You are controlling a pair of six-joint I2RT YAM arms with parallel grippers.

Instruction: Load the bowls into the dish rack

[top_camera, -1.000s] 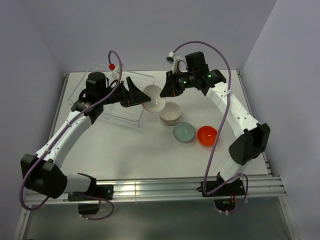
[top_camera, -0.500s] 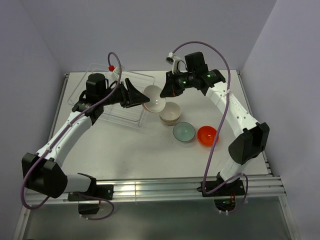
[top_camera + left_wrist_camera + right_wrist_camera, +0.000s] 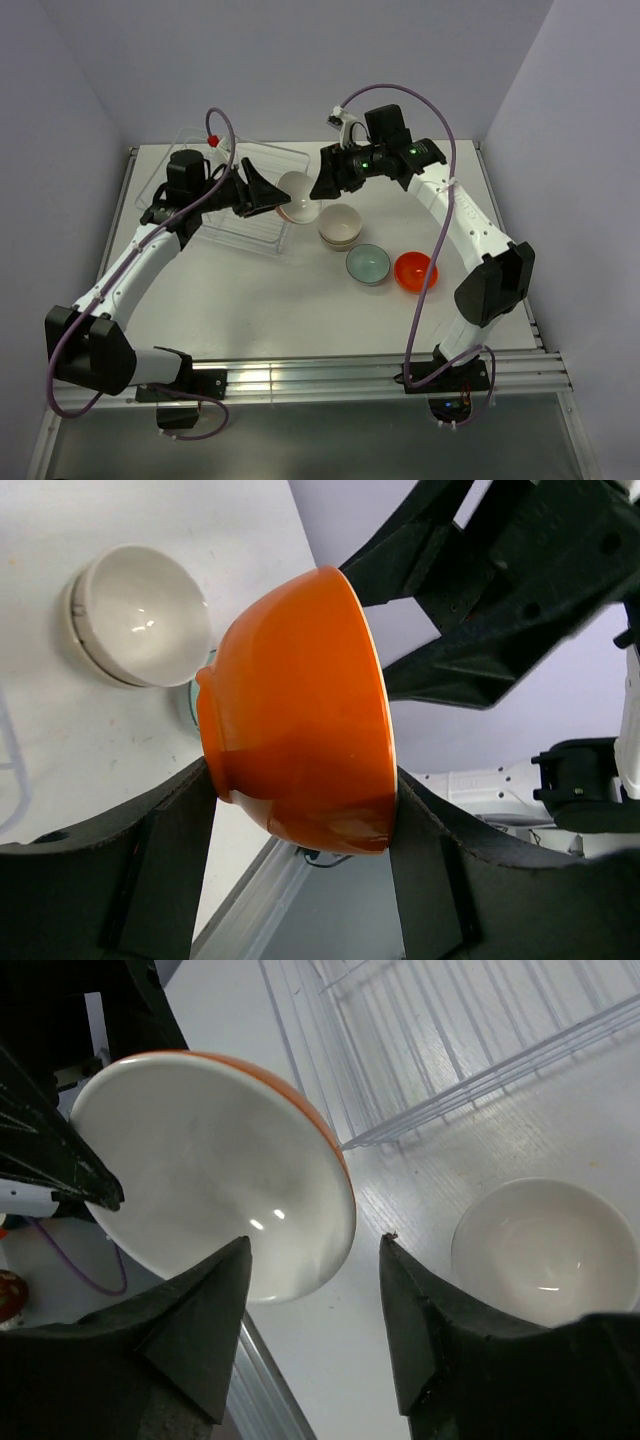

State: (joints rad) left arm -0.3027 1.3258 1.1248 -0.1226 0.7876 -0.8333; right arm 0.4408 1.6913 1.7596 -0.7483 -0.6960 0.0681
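Here the left gripper [image 3: 300,780] is clamped on the bowl [image 3: 290,690], one of its fingers [image 3: 170,860] against the foot and the other at the rim. The bowl hangs in the air tilted, its mouth facing up and to the right, and its axis, foot to mouth, slants upward along the line between those fingers. The white mouth faces away from the left wrist, toward the right gripper [image 3: 312,1250], whose jaws stand apart just off the rim and touch nothing.

This looks like a hand-over all but done. The right arm would do well to back off along the bowl's axis, clear of the rim; the left should keep its clamp firm, since the glaze looks slippery. The rack [image 3: 255,243] lies under and behind the left gripper; the bowl probably wants its rim in line with the wires, and should be seated between them before the jaws part.

Farther out, below the right gripper, two stacked cream bowls sit mouth up on the table; beyond them are a teal bowl [image 3: 368,264] and an orange bowl [image 3: 415,270].
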